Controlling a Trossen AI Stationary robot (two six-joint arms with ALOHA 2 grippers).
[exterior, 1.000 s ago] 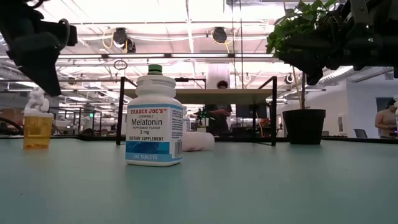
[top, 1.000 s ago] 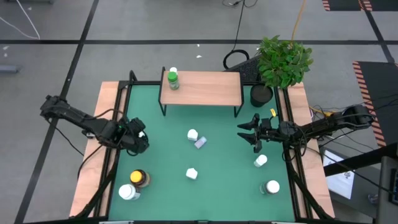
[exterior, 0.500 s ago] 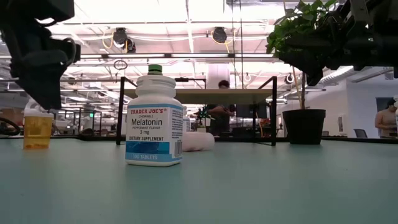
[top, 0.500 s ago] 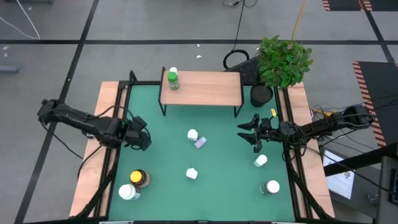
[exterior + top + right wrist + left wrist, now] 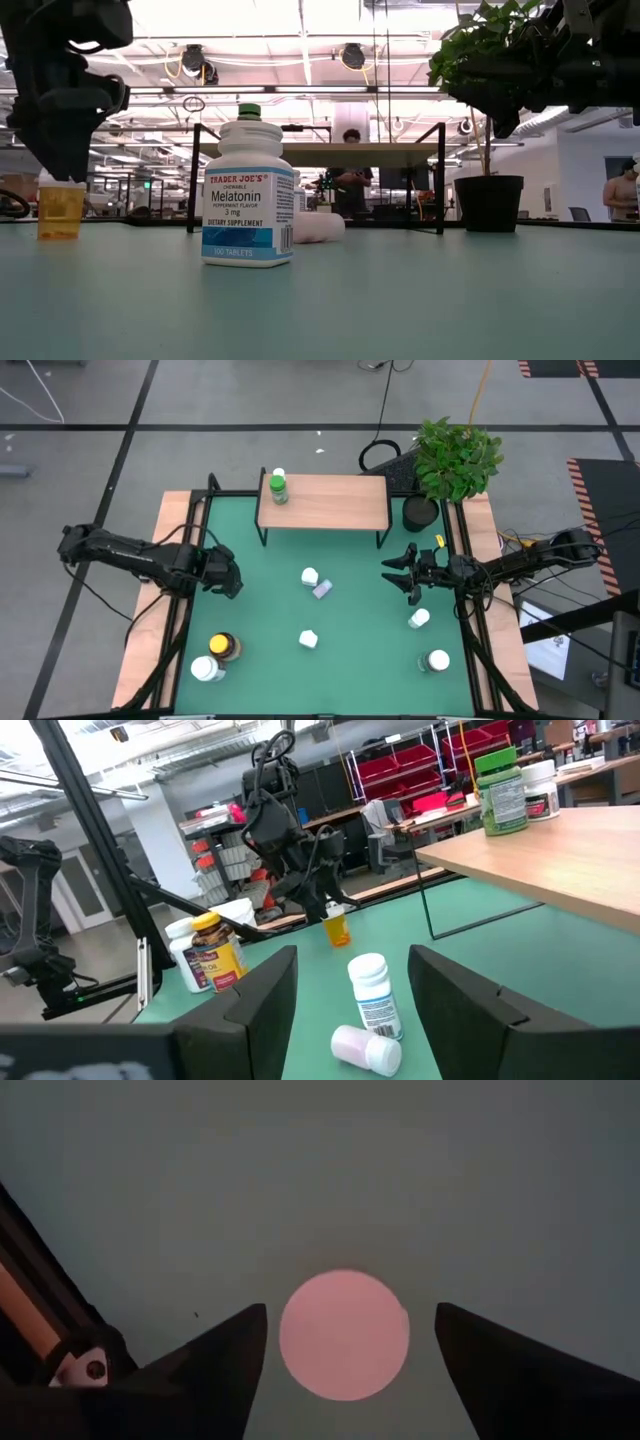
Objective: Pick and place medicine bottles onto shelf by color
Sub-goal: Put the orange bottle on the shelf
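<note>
Between the spread jaws of the left gripper (image 5: 345,1370), directly below them, stood the orange bottle (image 5: 344,1334), its round white cap centred in the gap and untouched. The gripper hung over the mat's (image 5: 350,600) left edge. Beyond those jaws, a white bottle (image 5: 309,577) and a fallen lilac bottle (image 5: 322,590) lay mid-mat. Farther right, the right gripper (image 5: 403,574) hovered with jaws parted and empty. Beyond both, the shelf (image 5: 330,501) carried 1 green bottle (image 5: 278,489).
</note>
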